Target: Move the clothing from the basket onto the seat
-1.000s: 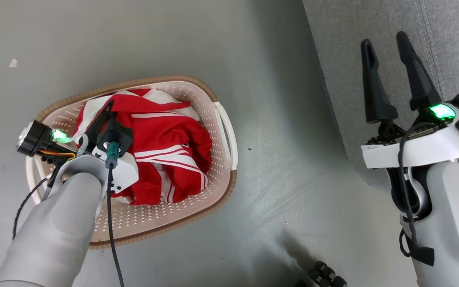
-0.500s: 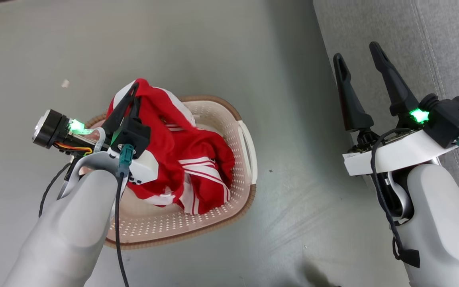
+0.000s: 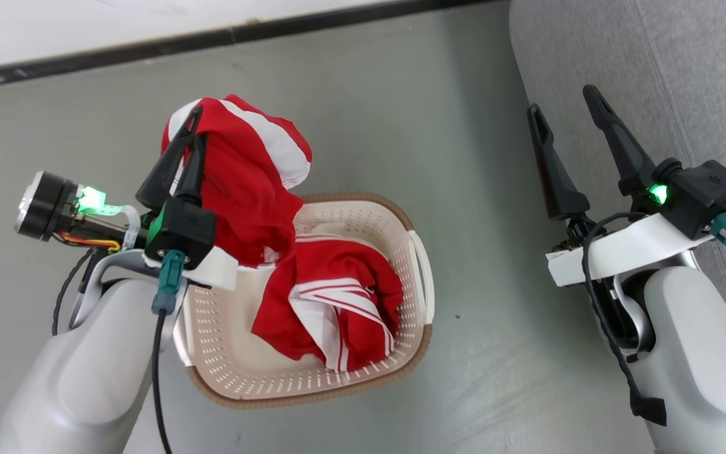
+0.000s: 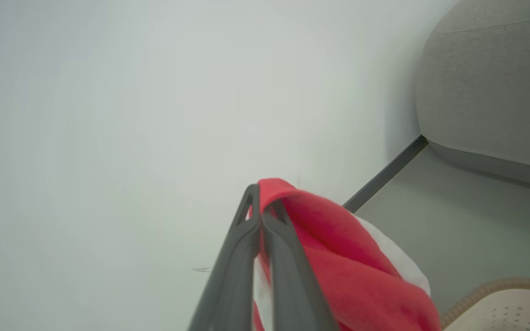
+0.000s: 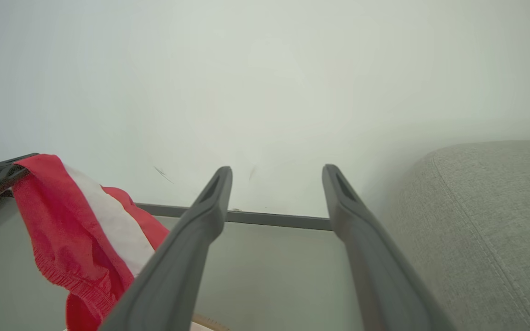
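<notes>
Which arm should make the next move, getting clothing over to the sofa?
Left. The left fingers are shut on clothing held above the basket. The right fingers, near the sofa, stand open and empty.

Even, bright light; soft shadow beside the seat (image 3: 653,57); the wrist views are hazy and washed-out.

Grey forearms (image 3: 79,378), black cables (image 3: 160,378), teal plugs (image 3: 167,290), dark right claw (image 3: 561,101), perhaps green LEDs (image 3: 91,200)
</notes>
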Controlling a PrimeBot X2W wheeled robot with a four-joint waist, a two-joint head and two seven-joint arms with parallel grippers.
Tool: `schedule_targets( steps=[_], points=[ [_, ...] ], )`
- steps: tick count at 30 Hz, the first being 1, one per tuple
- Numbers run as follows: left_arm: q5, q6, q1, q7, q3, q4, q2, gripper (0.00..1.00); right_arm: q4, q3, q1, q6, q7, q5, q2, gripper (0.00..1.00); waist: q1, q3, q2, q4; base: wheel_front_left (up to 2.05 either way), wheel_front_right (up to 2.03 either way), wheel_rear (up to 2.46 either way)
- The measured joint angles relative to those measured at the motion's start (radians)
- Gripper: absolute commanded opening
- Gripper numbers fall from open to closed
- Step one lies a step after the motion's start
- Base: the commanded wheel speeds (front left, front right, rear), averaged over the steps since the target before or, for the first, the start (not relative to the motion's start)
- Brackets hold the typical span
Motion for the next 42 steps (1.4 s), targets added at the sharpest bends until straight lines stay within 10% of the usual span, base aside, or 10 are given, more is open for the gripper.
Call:
schedule_targets(
  steps=[26,42],
  points=[
    [-0.024,-0.040,0.047,-0.004,-0.038,-0.236,0.056,0.00,0.093,0.155,0.123,0.001,0.000,-0.044,-0.123,1.00,-0.0001,-0.281,0.0000,0.079,0.00,0.00,0.00],
    [-0.042,-0.098,-0.003,-0.004,-0.095,-0.275,0.011,0.00,0.161,0.465,0.162,0.001,0.002,0.002,-0.147,1.00,-0.0001,-0.418,0.0000,0.097,0.00,0.00,0.00]
  ],
)
